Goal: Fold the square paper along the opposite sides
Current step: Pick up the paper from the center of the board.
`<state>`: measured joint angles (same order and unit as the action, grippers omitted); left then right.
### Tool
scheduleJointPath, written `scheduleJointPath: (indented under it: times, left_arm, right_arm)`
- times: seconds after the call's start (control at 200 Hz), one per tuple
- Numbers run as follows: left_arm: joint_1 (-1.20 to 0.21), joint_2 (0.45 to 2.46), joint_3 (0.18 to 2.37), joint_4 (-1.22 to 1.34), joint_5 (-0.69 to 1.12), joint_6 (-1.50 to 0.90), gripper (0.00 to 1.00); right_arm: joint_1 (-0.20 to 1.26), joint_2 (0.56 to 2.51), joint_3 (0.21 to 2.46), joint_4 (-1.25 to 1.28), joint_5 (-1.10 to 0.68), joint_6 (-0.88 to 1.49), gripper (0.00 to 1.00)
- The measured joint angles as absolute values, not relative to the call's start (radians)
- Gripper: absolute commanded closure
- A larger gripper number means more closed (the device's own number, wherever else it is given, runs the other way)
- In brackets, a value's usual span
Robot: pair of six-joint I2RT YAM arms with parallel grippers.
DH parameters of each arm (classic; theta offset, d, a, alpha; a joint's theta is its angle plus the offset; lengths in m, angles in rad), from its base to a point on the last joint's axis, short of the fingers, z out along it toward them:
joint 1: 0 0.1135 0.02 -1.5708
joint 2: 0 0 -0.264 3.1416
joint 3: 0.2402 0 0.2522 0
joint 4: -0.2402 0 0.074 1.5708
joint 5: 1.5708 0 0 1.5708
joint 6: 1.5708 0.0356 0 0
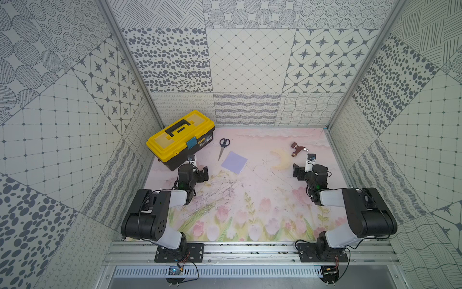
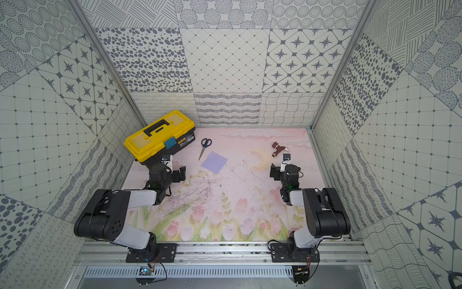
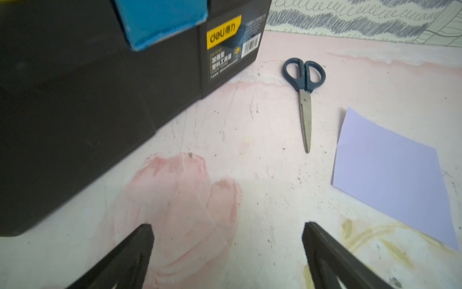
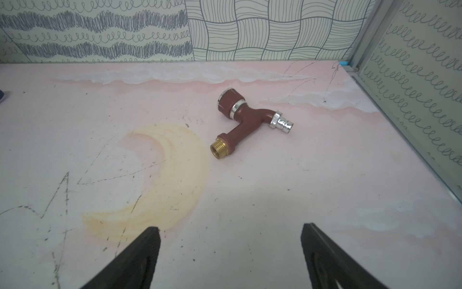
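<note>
I'm looking into a booth with patterned grey-and-white walls around a pink tabletop printed with tulips and a yellow crescent moon.

Both arms sit folded low at the near edge. The left arm reaches toward the far left, the right arm toward the far right.

The left gripper is spread wide with nothing between its fingers. It hangs over bare table just in front of the toolbox. The right gripper is likewise spread and empty, over the table beside the moon print.

The yellow-lidded toolbox stands in the far left corner, lid down, with a blue latch on its black front.

The square paper lies flat and unfolded in both top views, turned so a corner points at me. It sits between the two grippers, nearer the left one and touching neither. My left wrist view shows it off to one side of the open fingers.

The scissors lie closed between toolbox and paper, their tip near the paper's edge but apart from it.

A brown tap fitting rests on its side near the far right, well away from the paper.
</note>
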<state>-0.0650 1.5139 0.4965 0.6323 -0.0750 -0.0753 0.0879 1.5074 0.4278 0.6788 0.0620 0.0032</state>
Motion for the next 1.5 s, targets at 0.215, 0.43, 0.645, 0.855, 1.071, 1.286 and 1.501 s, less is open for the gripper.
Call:
scheduleJointPath:
  times: [0.215,0.43,0.645,0.855,1.071,1.286,1.501]
  left_arm:
    - [-0.255,1.479,0.865,0.308,-0.189,-0.105,0.02]
    - [-0.432,1.702,1.171,0.043,-0.264,-0.224,0.04]
    - [-0.47,1.977,1.429,-0.182,-0.302,-0.364,0.17]
    - [-0.467,2.173,1.651,-0.368,-0.327,-0.445,0.86]
    - [-0.442,2.22,1.67,-0.472,-0.322,-0.498,0.86]
    - [-0.422,2.234,1.661,-0.487,-0.305,-0.545,0.95]
    - [-0.422,2.22,1.6,-0.437,-0.295,-0.58,0.98]
  right_arm:
    - [0.286,1.462,0.819,0.244,0.142,0.033,0.15]
    - [0.358,1.511,0.958,0.015,0.076,0.189,0.25]
    - [0.365,1.632,1.003,-0.138,-0.043,0.258,0.33]
    - [0.371,1.652,1.008,-0.182,-0.094,0.274,0.45]
    - [0.376,1.67,1.032,-0.188,-0.123,0.282,0.41]
    - [0.396,1.681,1.04,-0.197,-0.132,0.286,0.39]
    - [0.418,1.682,1.063,-0.229,-0.167,0.312,0.38]
